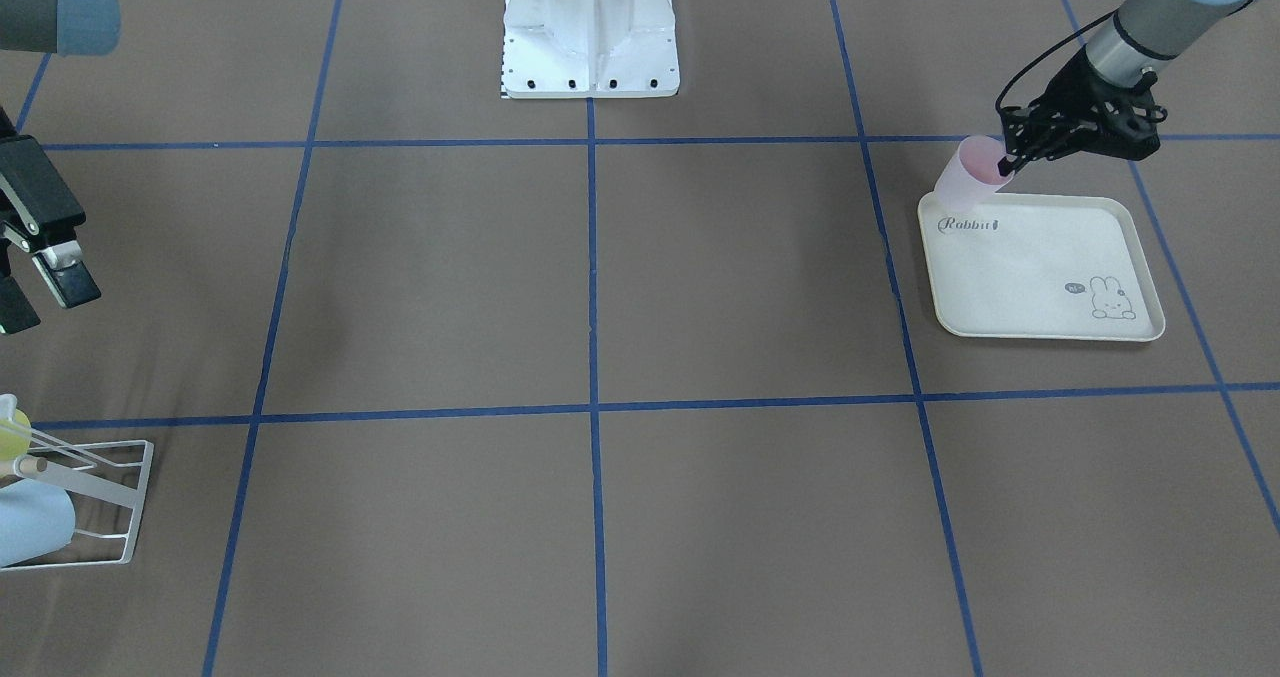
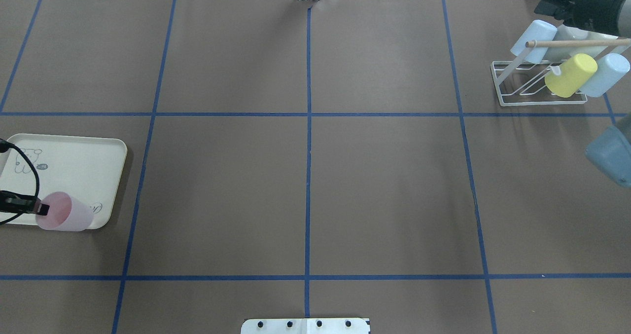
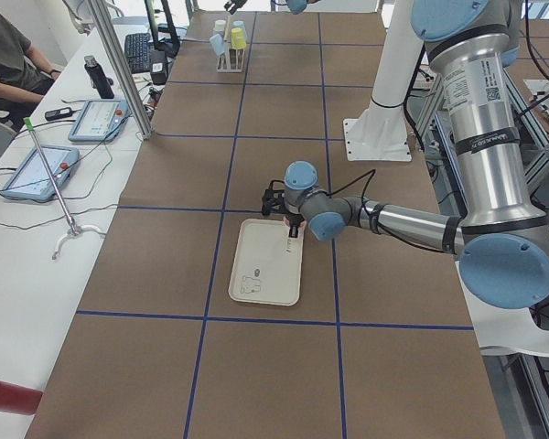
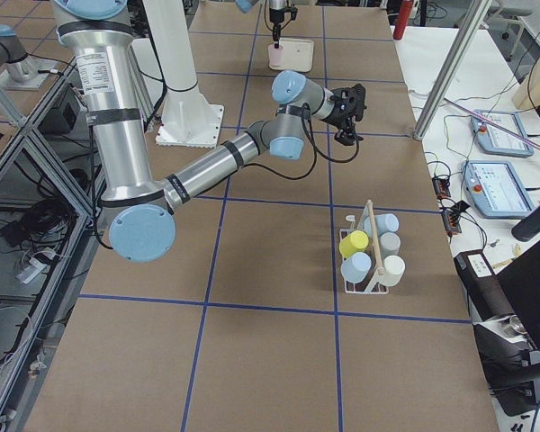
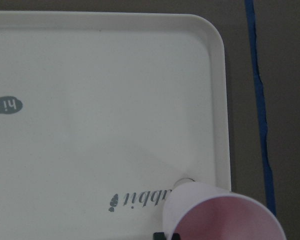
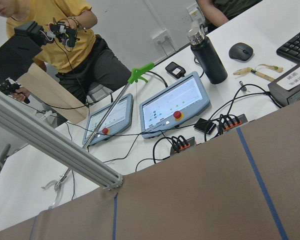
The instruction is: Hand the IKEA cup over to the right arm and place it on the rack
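Note:
The IKEA cup [image 1: 963,183] is pale pink and translucent, and it leans tilted over the near corner of the cream rabbit-print tray [image 1: 1040,257]. My left gripper [image 1: 1008,163] is shut on its rim, one finger inside the mouth. The overhead view shows the same cup [image 2: 69,213] and left gripper [image 2: 40,208], and the left wrist view has the cup [image 5: 225,215] at the bottom. My right gripper [image 1: 35,292] hangs open and empty at the far end, a short way from the white wire rack [image 2: 522,97] with its wooden dowel.
The rack [image 1: 100,502] holds a yellow cup [image 2: 571,75] and several light-blue ones. The white robot base [image 1: 590,32] stands at the middle of the table's edge. A side bench [image 3: 46,183] carries tablets and a bottle, and a person sits beside it.

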Robot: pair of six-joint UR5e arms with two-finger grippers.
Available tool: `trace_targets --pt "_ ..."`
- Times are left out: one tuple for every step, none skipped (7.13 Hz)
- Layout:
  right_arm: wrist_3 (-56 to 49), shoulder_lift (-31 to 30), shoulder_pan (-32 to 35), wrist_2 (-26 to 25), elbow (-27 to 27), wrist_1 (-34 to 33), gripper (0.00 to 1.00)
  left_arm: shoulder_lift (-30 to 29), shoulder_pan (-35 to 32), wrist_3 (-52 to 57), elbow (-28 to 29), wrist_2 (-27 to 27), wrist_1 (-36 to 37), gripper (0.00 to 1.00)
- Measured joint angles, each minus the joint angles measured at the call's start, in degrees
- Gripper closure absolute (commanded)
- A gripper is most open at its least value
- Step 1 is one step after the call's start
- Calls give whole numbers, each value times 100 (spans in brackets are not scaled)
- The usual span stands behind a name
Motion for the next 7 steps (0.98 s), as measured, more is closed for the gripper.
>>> trace_targets --pt "2 0 0 -2 8 0 0 156 -412 46 -295 -12 268 100" --pt "3 -1 0 -1 14 2 0 136 -842 125 -411 -2 480 100" --pt "31 0 -9 6 36 3 0 -111 -1214 163 -377 25 584 100" --pt "114 2 -20 58 78 6 0 -506 -1470 151 -244 39 623 100" --pt "209 5 -29 188 148 10 0 -919 -1586 75 -75 43 635 100" --pt "312 10 -35 324 227 16 0 -1340 -1631 -135 115 43 631 100" --pt "466 19 -45 411 273 56 0 -1717 -1646 -487 268 43 613 100"
